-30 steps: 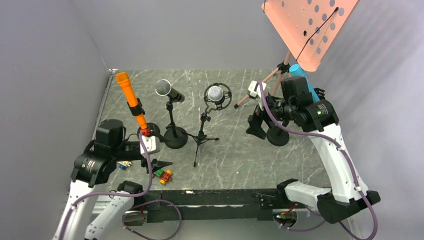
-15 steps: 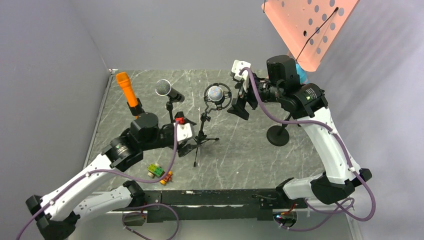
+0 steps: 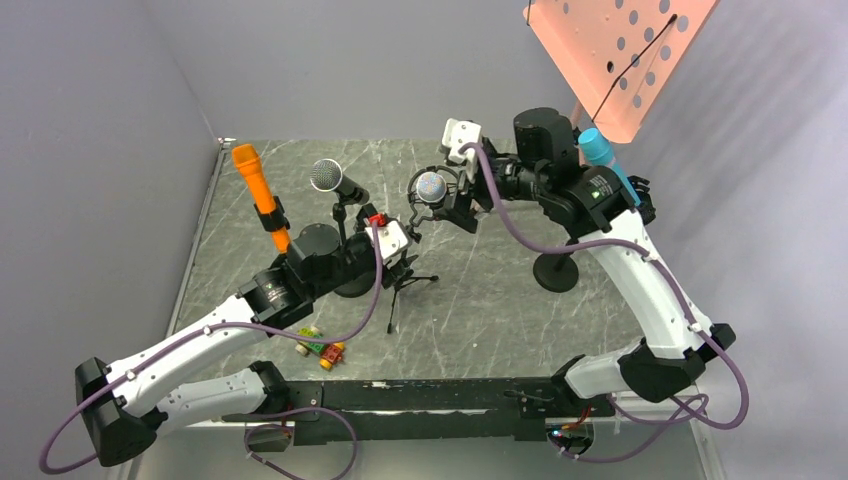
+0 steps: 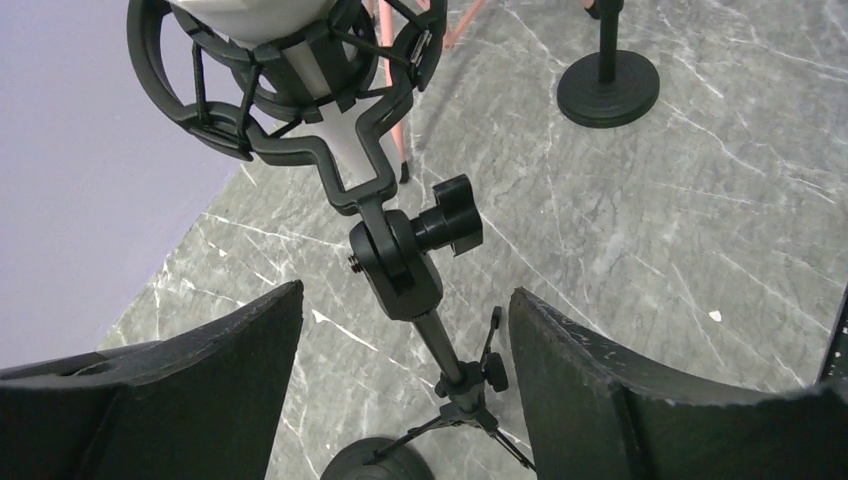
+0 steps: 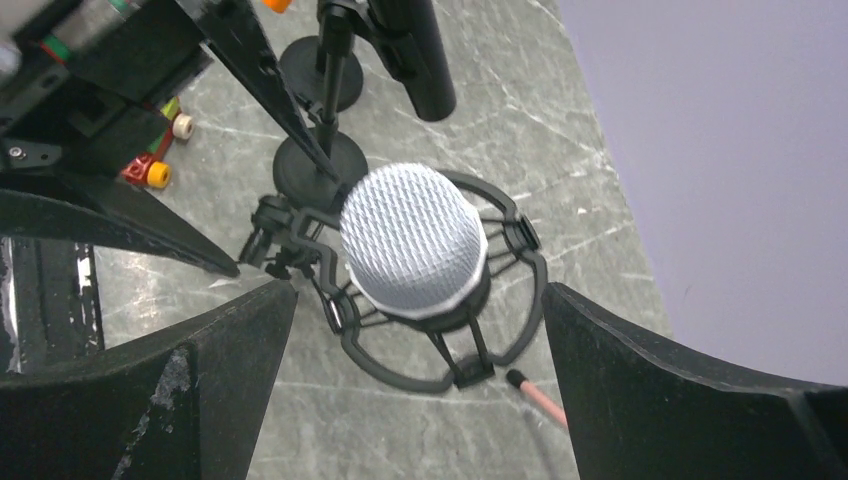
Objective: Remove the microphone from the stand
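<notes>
The left gripper (image 3: 408,262) had pushed rightward to the tripod stand (image 4: 440,350), its fingers (image 4: 200,390) apart on either side of the pole. The microphone (image 5: 412,240) sat in the shock mount (image 4: 350,170) atop that stand, mid-counter (image 3: 480,290). The right gripper (image 3: 453,205) had moved nearer, fingers spread, flanking the microphone's head.

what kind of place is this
Likely a robot test booth, not a studio: plain grey walls box in a stone-look table, with an orange microphone, a silver microphone and a music stand set out as props.
</notes>
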`<state>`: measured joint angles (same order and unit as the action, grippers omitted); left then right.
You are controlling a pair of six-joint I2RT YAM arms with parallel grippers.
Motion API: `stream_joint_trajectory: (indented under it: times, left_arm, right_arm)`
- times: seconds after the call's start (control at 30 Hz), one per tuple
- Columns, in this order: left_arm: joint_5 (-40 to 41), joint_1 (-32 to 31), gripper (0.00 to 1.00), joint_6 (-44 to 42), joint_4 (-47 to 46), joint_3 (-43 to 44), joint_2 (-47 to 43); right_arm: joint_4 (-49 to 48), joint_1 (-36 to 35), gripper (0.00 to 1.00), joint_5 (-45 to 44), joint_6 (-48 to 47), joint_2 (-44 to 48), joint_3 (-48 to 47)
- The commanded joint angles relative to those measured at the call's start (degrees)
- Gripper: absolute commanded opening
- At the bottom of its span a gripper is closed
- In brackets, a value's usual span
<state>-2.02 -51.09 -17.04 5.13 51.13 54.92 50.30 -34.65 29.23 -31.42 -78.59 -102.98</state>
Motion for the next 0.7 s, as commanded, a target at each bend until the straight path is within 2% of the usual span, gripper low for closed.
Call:
stream_joint_trajectory:
  times: [0.0,0.17,0.33,0.47,0.67]
  left_arm:
    - [1.41,-0.33,0.77,0.12,-4.64,-1.62,-0.05]
    - [0.01,-0.35,0.68,-1.22,-7.32,-2.44,0.34]
    - [-2.39,-0.33,0.59,-1.12,-9.17,-2.49,1.03]
    - [-2.23,-0.33,0.46,-0.8,-10.98,-2.44,2.17]
    - [-1.23,0.04,0.36,-1.14,-13.17,-2.76,3.21]
  right_arm:
    - [-7.59,-3.69,1.0,-2.65,-3.16,-0.13,1.85]
    - [-10.34,-5.75,0.98,-4.72,-3.05,-0.69,3.22]
    - [-11.13,-6.96,0.88,-6.41,-3.91,-1.03,3.79]
    - [-11.04,-7.77,0.78,-8.58,-5.35,-1.89,3.53]
    - [-10.11,-8.11,0.72,-9.77,-6.46,-2.09,3.97]
